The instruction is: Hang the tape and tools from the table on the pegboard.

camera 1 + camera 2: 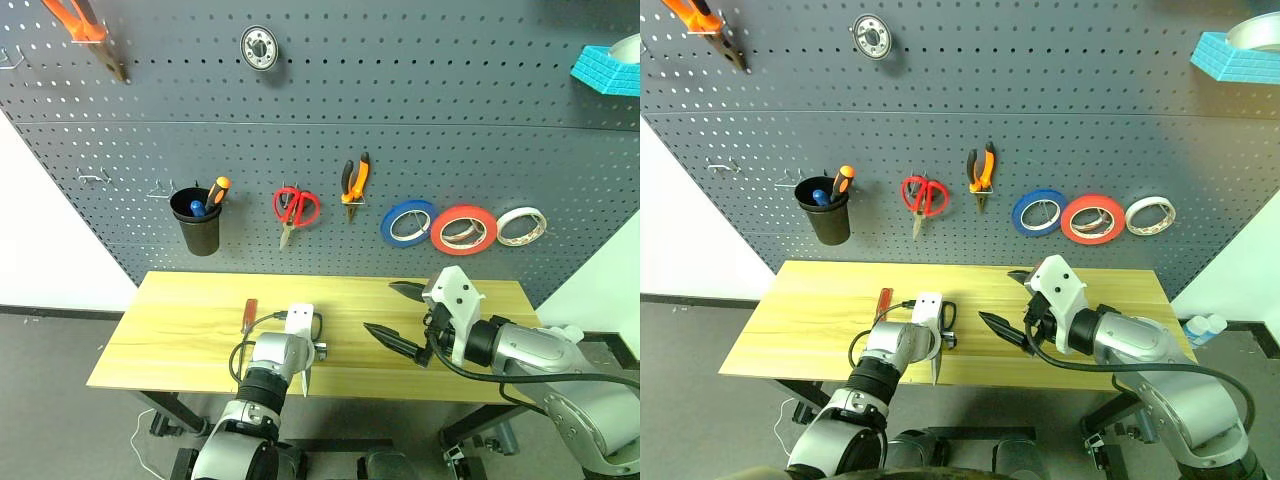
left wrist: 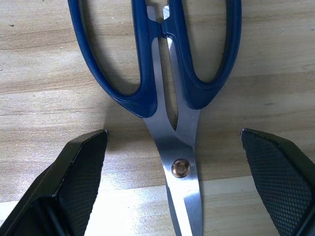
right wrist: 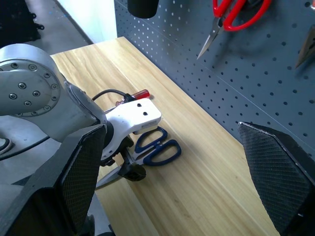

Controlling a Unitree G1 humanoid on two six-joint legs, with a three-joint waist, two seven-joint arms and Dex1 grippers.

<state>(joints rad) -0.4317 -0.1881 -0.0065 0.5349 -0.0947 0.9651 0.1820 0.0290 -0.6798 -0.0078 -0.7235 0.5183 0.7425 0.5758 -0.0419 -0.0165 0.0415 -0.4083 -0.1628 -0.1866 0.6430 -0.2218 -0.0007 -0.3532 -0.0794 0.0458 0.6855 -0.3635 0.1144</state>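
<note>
Scissors point(image 2: 170, 93) with dark blue handles lie flat on the light wood table point(image 1: 180, 330). My left gripper point(image 2: 173, 133) points down over them, open, one finger on each side of the pivot and touching nothing. A red-handled screwdriver point(image 1: 250, 315) lies just left of that hand. My right gripper point(image 1: 385, 308) hovers open and empty above the table's right half. On the dark grey pegboard point(image 1: 450, 120) hang the big red tape ring point(image 1: 463, 229) and the small orange-and-black pliers point(image 1: 353, 183).
The pegboard also carries a black cup point(image 1: 196, 220) with screwdrivers, red-handled scissors point(image 1: 296, 208), a blue roll point(image 1: 407, 221), a white roll point(image 1: 521, 226), large orange pliers point(image 1: 85, 30) and a round metal part point(image 1: 258, 47). Bare hooks point(image 1: 95, 178) stand at the left.
</note>
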